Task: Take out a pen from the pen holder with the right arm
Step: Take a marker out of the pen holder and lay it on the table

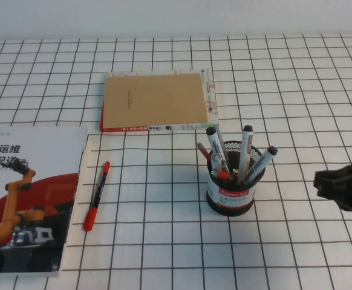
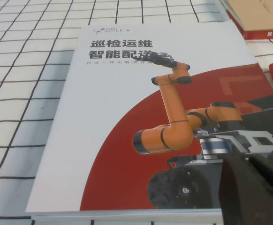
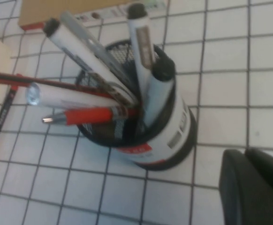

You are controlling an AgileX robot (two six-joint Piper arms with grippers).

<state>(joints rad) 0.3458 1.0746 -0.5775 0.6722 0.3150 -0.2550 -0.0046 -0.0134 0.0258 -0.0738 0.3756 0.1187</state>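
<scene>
hovering right of the pen holder (image 1: 230,196), the right tool (image 1: 321,183) is narrow and empty; left tool (image 2: 250,164) in front of the booklet (image 2: 103,140), state i cannot tell.

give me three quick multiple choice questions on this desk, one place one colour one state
1. The cover of the book behind the pen holder is: A brown, B green, C blue.
2. The loose red pen lies: A on the table beside the brochure, B on the book, C in the pen holder.
3. The right gripper is: A shut on a pen, B open around the pen holder, C shut and empty, right of the pen holder.

Answers: 1 A, its face is plain brown. 2 A, it lies flat between brochure and pen holder. 3 C, it holds nothing. The left gripper hangs in front of the brochure.
</scene>
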